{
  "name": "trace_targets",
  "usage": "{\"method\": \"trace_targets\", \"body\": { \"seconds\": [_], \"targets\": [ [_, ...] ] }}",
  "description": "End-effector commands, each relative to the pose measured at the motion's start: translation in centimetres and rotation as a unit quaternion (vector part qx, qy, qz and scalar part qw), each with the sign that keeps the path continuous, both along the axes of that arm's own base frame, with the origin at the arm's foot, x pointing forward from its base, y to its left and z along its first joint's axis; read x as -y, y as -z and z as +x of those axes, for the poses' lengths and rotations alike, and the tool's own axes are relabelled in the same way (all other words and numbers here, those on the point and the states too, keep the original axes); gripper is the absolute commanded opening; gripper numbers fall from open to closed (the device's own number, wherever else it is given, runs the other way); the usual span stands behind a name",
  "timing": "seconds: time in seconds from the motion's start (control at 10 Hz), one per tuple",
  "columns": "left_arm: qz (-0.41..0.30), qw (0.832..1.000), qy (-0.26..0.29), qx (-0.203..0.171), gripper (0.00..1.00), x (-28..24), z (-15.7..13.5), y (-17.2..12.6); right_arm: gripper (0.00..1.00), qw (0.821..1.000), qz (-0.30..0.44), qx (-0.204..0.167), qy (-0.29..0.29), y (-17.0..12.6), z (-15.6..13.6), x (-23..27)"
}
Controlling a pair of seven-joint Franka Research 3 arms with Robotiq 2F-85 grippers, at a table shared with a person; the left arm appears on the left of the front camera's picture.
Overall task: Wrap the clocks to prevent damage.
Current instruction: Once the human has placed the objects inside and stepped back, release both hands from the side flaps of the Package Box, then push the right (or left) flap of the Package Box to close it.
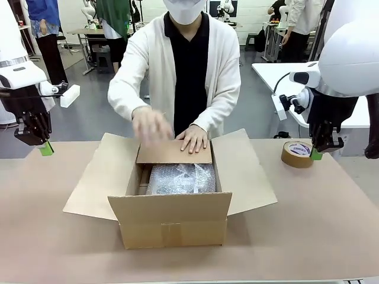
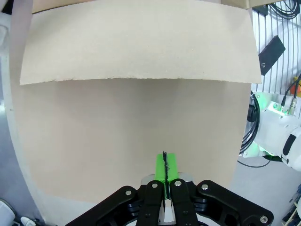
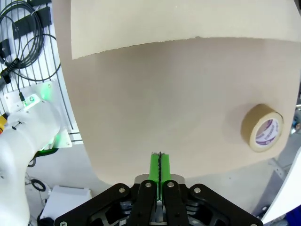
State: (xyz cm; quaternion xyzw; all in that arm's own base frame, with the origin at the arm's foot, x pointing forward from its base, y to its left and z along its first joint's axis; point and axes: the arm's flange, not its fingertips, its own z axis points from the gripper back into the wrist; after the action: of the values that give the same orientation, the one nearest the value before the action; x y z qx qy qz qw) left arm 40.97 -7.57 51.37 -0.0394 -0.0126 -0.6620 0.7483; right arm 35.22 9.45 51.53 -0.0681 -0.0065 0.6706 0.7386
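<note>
- The bubble-wrap bundle (image 1: 180, 178), likely the clocks, lay in the box (image 1: 172, 222), just under the person's hand (image 1: 193, 139).
- That hand pushed the far flap (image 1: 174, 152) down.
- The left gripper (image 1: 46, 148) and right gripper (image 1: 317, 155) were pinched together, holding nothing.
- The tape roll (image 1: 297, 154) sat just beside the right gripper.
- Next, I think, the other flaps need folding and taping.

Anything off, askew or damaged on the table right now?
Nothing stands out. The cardboard box sits upright, side flaps open, a bubble-wrapped bundle inside; the person's hand rests on the far flap. The tape roll lies flat to its right.
</note>
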Motion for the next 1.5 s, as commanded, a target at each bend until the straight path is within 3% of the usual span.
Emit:
{"method": "trace_targets", "body": {
  "seconds": [0.0, 1.4],
  "targets": [
    [0.003, 1.0, 0.001, 0.0, 0.0, -0.14, 0.05, -0.2, 0.01, 1.0, 0.003, -0.005, -0.003, -0.15, -0.12, 0.03],
    [0.003, 1.0, 0.001, 0.0, 0.0, -0.14, 0.05, -0.2, 0.01, 1.0, 0.003, -0.005, -0.003, -0.15, -0.12, 0.03]
  ]
}}
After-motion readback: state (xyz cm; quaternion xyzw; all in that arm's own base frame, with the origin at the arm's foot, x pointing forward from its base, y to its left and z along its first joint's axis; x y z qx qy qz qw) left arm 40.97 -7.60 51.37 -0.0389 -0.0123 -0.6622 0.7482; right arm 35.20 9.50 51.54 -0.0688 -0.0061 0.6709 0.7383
